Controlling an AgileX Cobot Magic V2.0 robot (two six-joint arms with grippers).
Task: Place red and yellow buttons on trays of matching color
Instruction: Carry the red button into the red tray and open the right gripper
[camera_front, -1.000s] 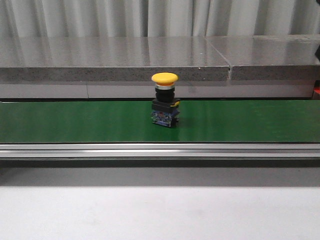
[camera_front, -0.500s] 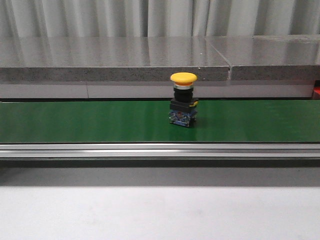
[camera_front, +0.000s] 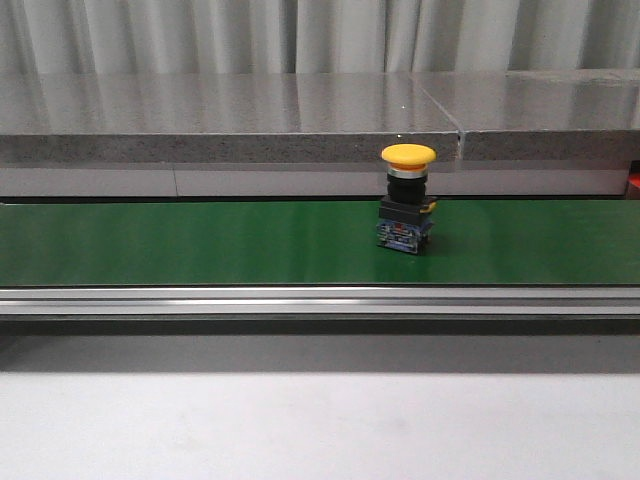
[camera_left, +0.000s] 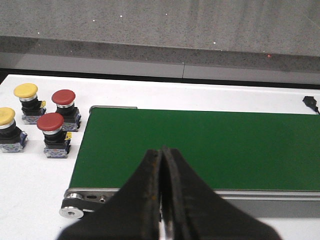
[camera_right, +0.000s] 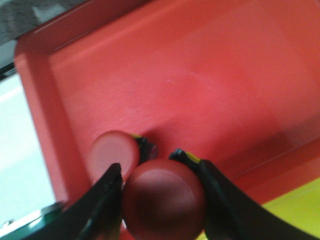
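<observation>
Change since a second ago: the yellow mushroom-head push button with black collar and blue-grey contact block (camera_front: 407, 198) has ridden rightward along the green conveyor belt (camera_front: 200, 245), from near mid-belt to right of centre; it stands upright.

Item, held: red mushroom-head push button (camera_right: 164, 197), clamped between the fingers of my right gripper (camera_right: 162, 200), over the red plastic tray (camera_right: 210, 80). A second red-capped button (camera_right: 115, 154) already stands in that tray, just beside the held one. A strip of yellow tray (camera_right: 292, 215) shows beside the red tray.

My left gripper (camera_left: 162, 165): jaws pressed together, holding nothing, hovering above the belt's near end.

Handling, my judgement: rigid plastic and metal, light, top-heavy under the broad cap; smooth dome likely slippery. Best hold is across the black collar or squared block beneath the cap.

Surroundings, relative to the belt: off its end on the white tabletop (camera_left: 30, 185), two yellow spare buttons (camera_left: 25, 91) and two red spare buttons (camera_left: 63, 97), close-packed.

Obstruction: the seated red button crowds the release spot; set down clear of it.
</observation>
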